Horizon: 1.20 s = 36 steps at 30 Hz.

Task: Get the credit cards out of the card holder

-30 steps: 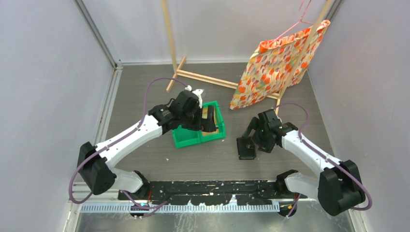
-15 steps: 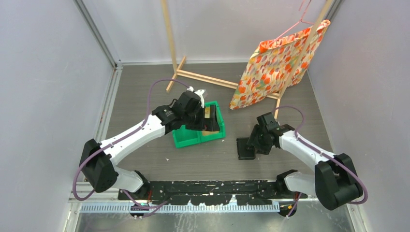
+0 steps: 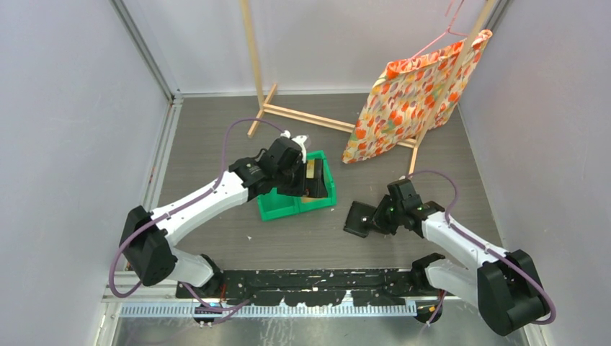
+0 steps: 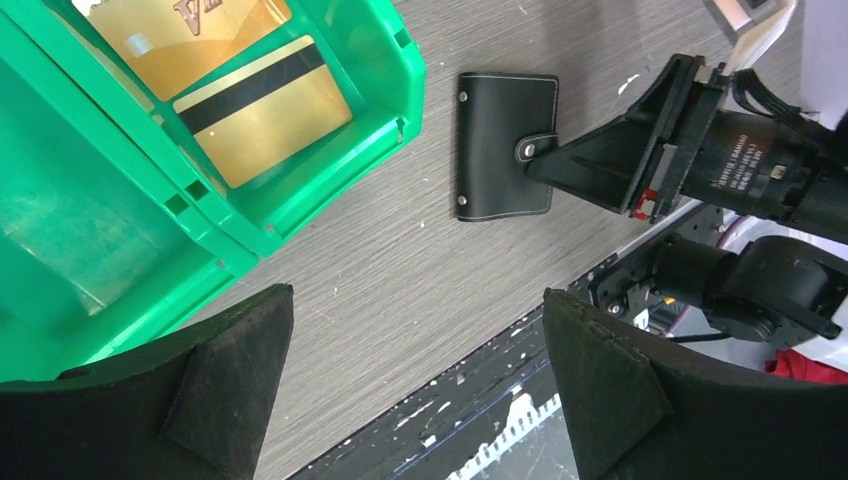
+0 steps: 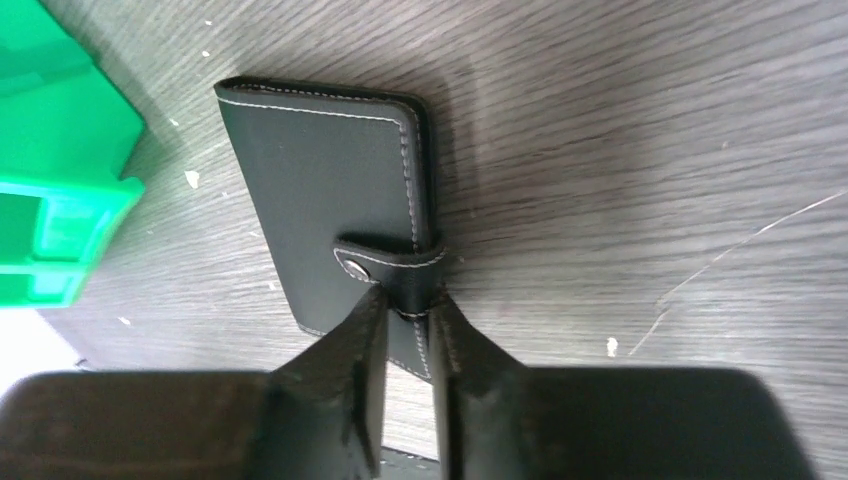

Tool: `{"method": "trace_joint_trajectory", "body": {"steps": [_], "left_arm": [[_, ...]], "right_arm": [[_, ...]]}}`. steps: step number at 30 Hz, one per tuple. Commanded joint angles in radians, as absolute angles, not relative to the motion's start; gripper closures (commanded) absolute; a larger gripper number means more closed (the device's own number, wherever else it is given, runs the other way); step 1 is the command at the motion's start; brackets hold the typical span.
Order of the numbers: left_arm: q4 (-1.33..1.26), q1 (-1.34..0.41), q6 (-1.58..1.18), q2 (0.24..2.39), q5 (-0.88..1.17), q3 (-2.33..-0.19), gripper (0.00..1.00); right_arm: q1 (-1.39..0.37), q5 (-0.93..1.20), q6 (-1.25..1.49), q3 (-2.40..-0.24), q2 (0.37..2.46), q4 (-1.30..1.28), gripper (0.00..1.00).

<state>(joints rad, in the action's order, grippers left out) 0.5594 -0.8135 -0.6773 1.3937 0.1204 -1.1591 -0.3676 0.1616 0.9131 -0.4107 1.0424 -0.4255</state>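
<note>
The card holder [image 3: 358, 218] [image 4: 505, 140] [image 5: 320, 200] lies folded on the table right of the green bin, its snap strap fastened. My right gripper [image 3: 376, 219] [image 5: 408, 298] comes in low from the right, and its fingers pinch the strap at the holder's edge. Two golden credit cards [image 4: 262, 110] [image 3: 311, 173], one with a dark stripe, lie in the right compartment of the green bin [image 3: 277, 205] [image 4: 330, 180]. My left gripper [image 3: 306, 180] [image 4: 415, 295] hovers over the bin's front edge, jaws wide apart and holding nothing.
An orange flowered cloth [image 3: 414, 94] hangs from a hanger at the back right. A wooden rack [image 3: 288, 112] stands behind the bin. Side walls close in the table on left and right, and the arm bases' rail runs along the near edge.
My right gripper has dropped lower and closed from wide open onto the card holder's strap. The holder has shifted slightly left and turned. The left gripper has barely moved.
</note>
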Motion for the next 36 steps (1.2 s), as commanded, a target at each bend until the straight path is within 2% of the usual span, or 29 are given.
{"method": "trace_joint_trajectory", "body": {"steps": [1,2,4,10,14,23,27,31,36], "left_arm": [[0.583,-0.839,-0.675,1.413,0.074,-1.211,0.04],[0.594,-0.848,-0.671,1.417,0.061,-1.220,0.04],[0.604,-0.860,-0.671,1.423,0.048,-1.231,0.04],[0.533,-0.861,-0.717,1.419,0.088,-1.199,0.05],[0.492,-0.843,-0.749,1.393,0.168,-1.167,0.13],[0.195,-0.762,-0.901,1.205,0.348,-0.894,0.09],[0.103,-0.760,-0.954,1.193,0.398,-0.832,0.06],[-0.104,-0.740,-1.075,1.187,0.490,-0.761,0.06],[-0.174,-0.729,-1.093,1.180,0.518,-0.755,0.08]], "right_arm": [[-0.374,0.126,0.930,-0.406,1.029,-0.408,0.87],[-0.373,0.114,0.926,-0.409,1.019,-0.418,0.95],[-0.374,0.097,0.927,-0.417,0.997,-0.433,0.99],[-0.373,0.128,0.894,-0.469,0.950,-0.470,0.99],[-0.373,0.235,0.889,-0.488,0.881,-0.422,0.99],[-0.373,0.534,0.926,-0.550,0.809,-0.212,0.99],[-0.372,0.659,0.981,-0.568,0.808,-0.086,0.99],[-0.373,0.764,1.026,-0.583,0.836,-0.007,0.99],[-0.375,0.843,1.066,-0.580,0.835,0.070,0.99]]}}
